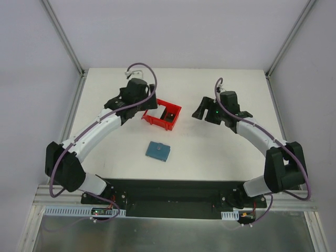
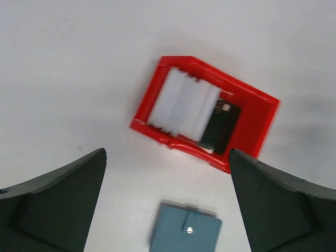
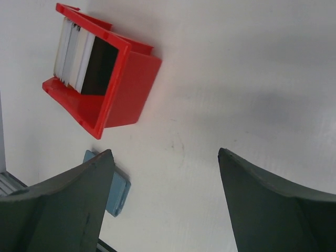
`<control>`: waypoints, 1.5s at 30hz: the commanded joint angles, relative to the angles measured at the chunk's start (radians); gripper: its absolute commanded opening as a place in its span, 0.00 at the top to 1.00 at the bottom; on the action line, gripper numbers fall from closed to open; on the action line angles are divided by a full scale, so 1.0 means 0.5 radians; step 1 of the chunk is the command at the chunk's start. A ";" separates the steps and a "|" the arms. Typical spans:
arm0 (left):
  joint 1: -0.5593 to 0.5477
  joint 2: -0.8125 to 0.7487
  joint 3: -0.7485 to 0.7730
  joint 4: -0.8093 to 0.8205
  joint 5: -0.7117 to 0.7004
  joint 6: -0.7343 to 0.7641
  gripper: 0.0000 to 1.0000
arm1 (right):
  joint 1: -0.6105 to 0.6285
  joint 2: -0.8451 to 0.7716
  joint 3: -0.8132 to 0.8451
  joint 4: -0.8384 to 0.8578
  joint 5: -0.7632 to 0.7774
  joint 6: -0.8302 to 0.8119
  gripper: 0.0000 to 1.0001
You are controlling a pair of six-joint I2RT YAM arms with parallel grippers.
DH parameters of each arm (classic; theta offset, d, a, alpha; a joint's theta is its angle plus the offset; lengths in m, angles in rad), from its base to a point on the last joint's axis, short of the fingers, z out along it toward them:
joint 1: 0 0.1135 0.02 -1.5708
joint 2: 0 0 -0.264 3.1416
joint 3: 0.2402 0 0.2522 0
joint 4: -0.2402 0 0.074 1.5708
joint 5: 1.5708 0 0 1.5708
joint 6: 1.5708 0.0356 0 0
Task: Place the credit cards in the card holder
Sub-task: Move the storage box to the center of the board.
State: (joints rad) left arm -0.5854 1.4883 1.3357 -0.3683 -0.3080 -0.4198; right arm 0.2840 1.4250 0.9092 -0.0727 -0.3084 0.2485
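Observation:
The teal-blue card holder (image 1: 158, 151) lies closed on the white table, snap tab up; it also shows in the left wrist view (image 2: 187, 231) and partly in the right wrist view (image 3: 119, 193). The credit cards, several white ones (image 2: 182, 103) and a dark grey one (image 2: 220, 127), lie inside the red bin (image 1: 176, 114); they show in the right wrist view too (image 3: 77, 55). My left gripper (image 1: 149, 106) hovers open and empty at the bin's left end. My right gripper (image 1: 200, 112) is open and empty to the right of the bin.
The red plastic bin (image 2: 261, 125) stands at the table's middle, behind the card holder, and shows in the right wrist view (image 3: 131, 86). Aluminium frame posts (image 1: 63, 34) and pale walls enclose the table. A black base plate (image 1: 168, 191) runs along the near edge.

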 commanded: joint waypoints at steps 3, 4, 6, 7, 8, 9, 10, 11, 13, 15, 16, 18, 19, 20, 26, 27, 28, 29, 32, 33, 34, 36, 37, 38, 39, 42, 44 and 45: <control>0.330 -0.335 -0.532 0.022 -0.181 -0.203 0.01 | 0.318 0.224 0.353 -0.029 0.402 0.221 0.18; 0.394 -0.384 -0.612 0.022 -0.169 -0.240 0.01 | 0.352 0.294 0.408 -0.063 0.426 0.242 0.18; 0.505 -0.473 -0.750 0.046 -0.139 -0.295 0.01 | 0.432 0.392 0.528 -0.143 0.503 0.258 0.19; 0.548 -0.525 -0.809 0.062 -0.136 -0.311 0.01 | 0.466 0.438 0.586 -0.176 0.540 0.261 0.19; 0.578 -0.559 -0.855 0.074 -0.139 -0.326 0.01 | 0.493 0.475 0.629 -0.207 0.583 0.270 0.19; 0.606 -0.608 -0.907 0.089 -0.130 -0.326 0.01 | 0.515 0.518 0.669 -0.223 0.604 0.288 0.20; 0.628 -0.629 -0.950 0.111 -0.120 -0.326 0.01 | 0.527 0.558 0.703 -0.226 0.605 0.294 0.20; 0.649 -0.654 -0.978 0.123 -0.114 -0.323 0.01 | 0.549 0.601 0.740 -0.229 0.605 0.304 0.21; 0.686 -0.673 -1.018 0.132 -0.096 -0.314 0.01 | 0.579 0.702 0.847 -0.302 0.690 0.298 0.23; 0.710 -0.673 -1.042 0.138 -0.080 -0.299 0.01 | 0.613 0.791 0.951 -0.388 0.742 0.285 0.24; 0.717 -0.676 -1.051 0.138 -0.071 -0.299 0.01 | 0.628 0.834 0.988 -0.416 0.770 0.282 0.24; 0.732 -0.670 -1.064 0.148 -0.056 -0.286 0.01 | 0.659 0.902 1.059 -0.450 0.813 0.282 0.25; 0.738 -0.667 -1.067 0.151 -0.047 -0.277 0.01 | 0.668 0.939 1.084 -0.462 0.825 0.282 0.26; 0.741 -0.657 -1.067 0.151 -0.041 -0.274 0.01 | 0.677 0.966 1.114 -0.474 0.835 0.276 0.27; 0.769 -0.645 -1.073 0.163 -0.010 -0.234 0.01 | 0.705 1.092 1.231 -0.533 0.896 0.252 0.35; 0.775 -0.645 -1.076 0.166 -0.007 -0.228 0.01 | 0.705 1.104 1.237 -0.539 0.893 0.248 0.35; 0.778 -0.645 -1.079 0.166 -0.001 -0.225 0.01 | 0.705 1.114 1.237 -0.545 0.899 0.245 0.37; 0.781 -0.645 -1.082 0.169 0.005 -0.219 0.01 | 0.705 1.120 1.243 -0.545 0.902 0.242 0.37; 0.790 -0.645 -1.094 0.181 0.018 -0.207 0.01 | 0.705 1.123 1.237 -0.548 0.908 0.227 0.42; 0.793 -0.645 -1.098 0.184 0.021 -0.207 0.01 | 0.705 1.120 1.234 -0.551 0.911 0.221 0.42; 0.796 -0.645 -1.104 0.187 0.027 -0.207 0.01 | 0.705 1.117 1.228 -0.551 0.917 0.215 0.43; 0.799 -0.642 -1.116 0.200 0.042 -0.207 0.01 | 0.705 1.111 1.222 -0.554 0.930 0.196 0.43; 0.803 -0.645 -1.119 0.203 0.051 -0.207 0.01 | 0.705 1.105 1.219 -0.557 0.933 0.190 0.44; 0.803 -0.645 -1.122 0.209 0.061 -0.204 0.01 | 0.705 1.102 1.219 -0.557 0.936 0.187 0.45; 0.806 -0.642 -1.122 0.212 0.064 -0.200 0.01 | 0.705 1.098 1.216 -0.557 0.948 0.181 0.46; 0.806 -0.642 -1.119 0.215 0.076 -0.194 0.01 | 0.705 1.086 1.210 -0.554 0.957 0.160 0.50; 0.806 -0.639 -1.125 0.215 0.088 -0.191 0.01 | 0.705 1.077 1.197 -0.557 0.963 0.144 0.54; 0.806 -0.636 -1.122 0.218 0.091 -0.188 0.01 | 0.702 1.077 1.197 -0.560 0.964 0.141 0.55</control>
State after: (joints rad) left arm -0.1944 1.1717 0.7807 -0.2821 -0.2867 -0.5316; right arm 0.6350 1.9839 1.4883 -0.3267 0.1360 0.3481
